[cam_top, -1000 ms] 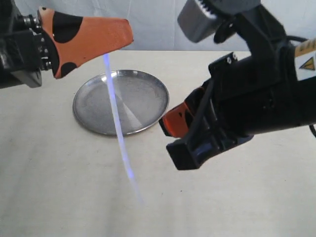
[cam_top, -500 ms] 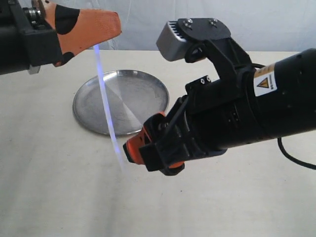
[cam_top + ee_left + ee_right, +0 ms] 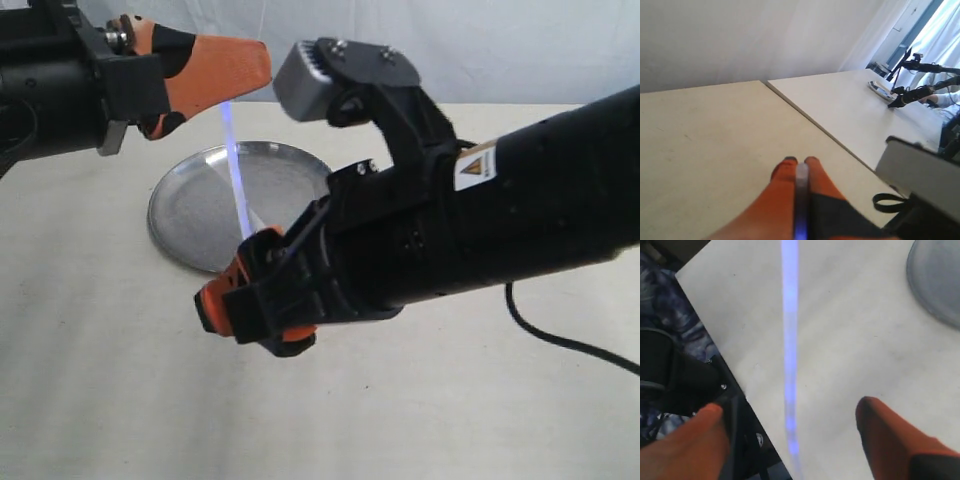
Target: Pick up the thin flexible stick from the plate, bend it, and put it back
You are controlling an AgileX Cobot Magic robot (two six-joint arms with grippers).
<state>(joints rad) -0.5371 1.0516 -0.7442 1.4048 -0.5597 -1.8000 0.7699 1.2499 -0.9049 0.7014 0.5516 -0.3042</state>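
The thin flexible stick (image 3: pixel 236 170) hangs down over the plate (image 3: pixel 190 215), glinting bluish, its top end pinched in my left gripper (image 3: pixel 260 68). In the left wrist view the left gripper (image 3: pixel 801 162) is shut on the stick (image 3: pixel 801 192). My right gripper (image 3: pixel 250 300) is low in front of the plate, at the stick's lower end. In the right wrist view the right gripper (image 3: pixel 790 412) is open, and the stick (image 3: pixel 790 340) runs between its two orange fingers without touching either. The plate (image 3: pixel 940 275) shows at that view's corner.
The cream table (image 3: pixel 120 380) carries only the plate. Its edge (image 3: pixel 715 350) shows in the right wrist view, with dark equipment (image 3: pixel 665 375) beyond it. A second table (image 3: pixel 855 105) with other arms stands farther off. A black cable (image 3: pixel 560 338) trails on the right.
My right arm has swung left and down, bringing its open fingers around the stick's lower end. The left gripper has shifted slightly right, still holding the stick's top.
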